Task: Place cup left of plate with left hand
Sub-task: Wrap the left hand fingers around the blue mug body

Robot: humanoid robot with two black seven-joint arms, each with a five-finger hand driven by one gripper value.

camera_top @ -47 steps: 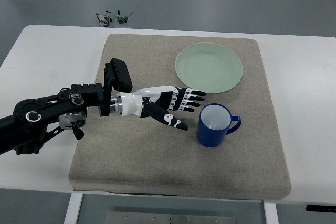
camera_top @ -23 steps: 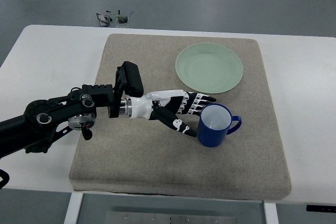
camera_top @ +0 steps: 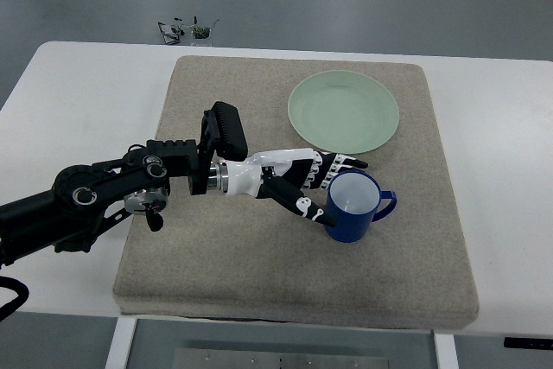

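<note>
We see the cup (camera_top: 352, 206) standing upright on the mat (camera_top: 216, 257), mouth up, its handle pointing toward the picture's right; it sits just below the plate (camera_top: 344, 111), near the plate's lower right rim, apart from it; the plate lies flat on the mat's far right part. Our left hand (camera_top: 302, 181) reaches in from the left along the mat, its long axis running left to right toward the cup; the fingers (camera_top: 339, 162) are spread and stretched out, passing by the cup's far rim, while the thumb (camera_top: 304, 206) reaches the cup's near left wall; whether they press on it we cannot tell; the hand is not closed around the cup. The mat lies on the white desk (camera_top: 78, 92).
</note>
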